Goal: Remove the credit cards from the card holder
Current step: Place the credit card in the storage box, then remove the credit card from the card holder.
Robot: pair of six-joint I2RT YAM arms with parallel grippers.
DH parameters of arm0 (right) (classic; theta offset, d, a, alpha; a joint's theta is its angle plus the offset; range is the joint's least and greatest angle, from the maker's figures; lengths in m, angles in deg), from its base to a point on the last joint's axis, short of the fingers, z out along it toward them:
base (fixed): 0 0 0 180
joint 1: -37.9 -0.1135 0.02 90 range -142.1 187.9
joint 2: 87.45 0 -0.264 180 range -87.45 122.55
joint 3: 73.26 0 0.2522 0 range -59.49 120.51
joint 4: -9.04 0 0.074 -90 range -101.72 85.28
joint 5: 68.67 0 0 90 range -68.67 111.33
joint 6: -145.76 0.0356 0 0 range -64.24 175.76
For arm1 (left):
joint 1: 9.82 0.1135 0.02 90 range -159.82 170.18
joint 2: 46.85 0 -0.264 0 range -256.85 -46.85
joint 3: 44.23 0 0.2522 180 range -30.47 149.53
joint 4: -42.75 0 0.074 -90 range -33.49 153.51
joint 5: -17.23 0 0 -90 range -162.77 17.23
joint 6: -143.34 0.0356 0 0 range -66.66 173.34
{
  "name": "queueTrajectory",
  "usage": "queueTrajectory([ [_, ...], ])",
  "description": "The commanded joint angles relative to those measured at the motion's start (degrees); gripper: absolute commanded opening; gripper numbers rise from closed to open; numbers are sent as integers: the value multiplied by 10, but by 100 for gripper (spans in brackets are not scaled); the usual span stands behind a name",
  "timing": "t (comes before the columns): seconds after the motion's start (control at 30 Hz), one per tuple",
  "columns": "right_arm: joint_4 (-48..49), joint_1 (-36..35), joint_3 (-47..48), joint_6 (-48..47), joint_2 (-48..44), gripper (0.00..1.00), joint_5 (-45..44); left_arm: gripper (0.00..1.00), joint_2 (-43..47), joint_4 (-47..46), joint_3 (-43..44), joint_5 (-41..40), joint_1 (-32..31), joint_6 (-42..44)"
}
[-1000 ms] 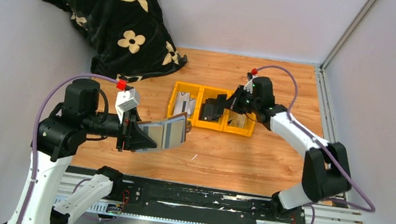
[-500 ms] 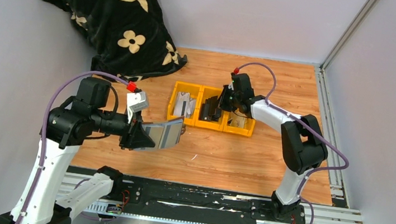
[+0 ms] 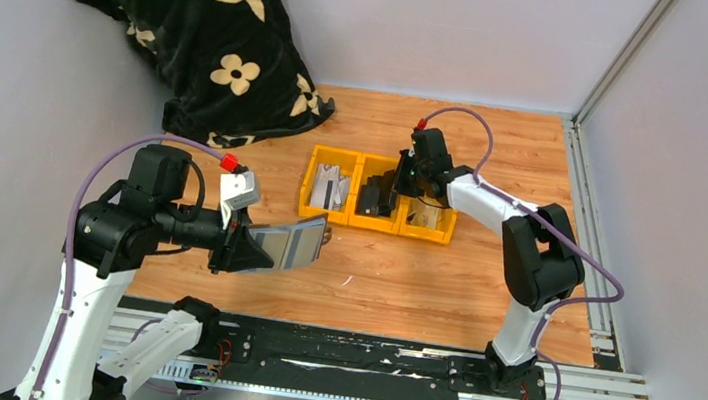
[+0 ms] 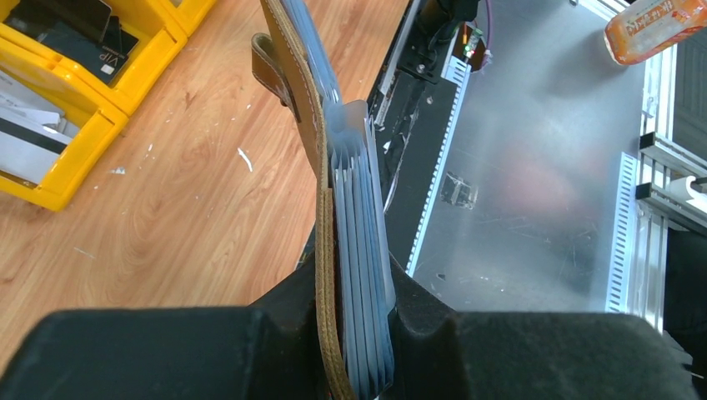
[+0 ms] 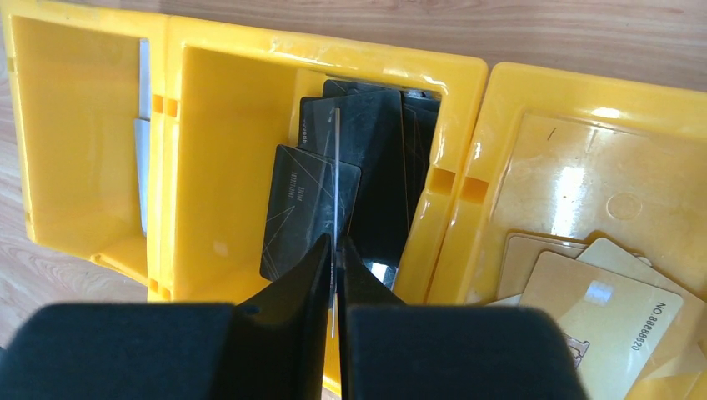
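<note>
The card holder (image 3: pixel 293 243), brown leather with grey inner sleeves, is held above the wooden floor by my left gripper (image 3: pixel 242 248), which is shut on its near end. In the left wrist view its leather edge (image 4: pixel 321 167) and stacked grey sleeves (image 4: pixel 360 250) stand edge-on between my jaws (image 4: pixel 354 283). My right gripper (image 3: pixel 395 187) hovers over the middle yellow bin (image 3: pixel 373 224), shut on a thin black card (image 5: pixel 337 158) seen edge-on. Other black cards (image 5: pixel 300 208) lie in that bin (image 5: pixel 192 125).
Three joined yellow bins stand mid-table: the left bin (image 3: pixel 310 180) holds white and grey cards, the right bin (image 3: pixel 426 235) holds gold cards (image 5: pixel 600 308). A black flowered blanket (image 3: pixel 190 10) lies at the back left. A metal rail (image 3: pixel 332 359) runs along the near edge.
My right gripper came down over the middle bin with the card. My left gripper lowered the card holder slightly.
</note>
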Motion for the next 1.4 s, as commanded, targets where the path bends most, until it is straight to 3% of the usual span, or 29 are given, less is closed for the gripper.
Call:
queueTrajectory([
  [0.0,-33,-9,2,-15,-27,15,-31,0,8,-5,14,16,-3,8],
  [0.1,-34,-11,-1,-16,-43,27,-34,0,14,-5,18,19,-3,6],
  [0.4,-52,-18,3,-26,-126,48,-23,0,23,9,23,19,-4,19],
  [0.57,-54,-22,-14,-30,-200,69,16,0,25,15,34,31,-4,28],
  [0.73,-15,-26,-35,-35,-296,73,142,0,32,16,37,40,-5,38],
  [0.9,254,-48,-72,85,-353,76,399,0,35,16,36,66,-9,41],
  [0.97,300,-79,-53,111,-350,76,440,0,34,16,38,69,-9,42],
  [1.23,262,-260,23,22,-331,79,514,0,40,16,37,45,-12,44],
  [1.37,97,-329,66,-116,-317,80,469,0,44,16,38,41,-14,46],
])
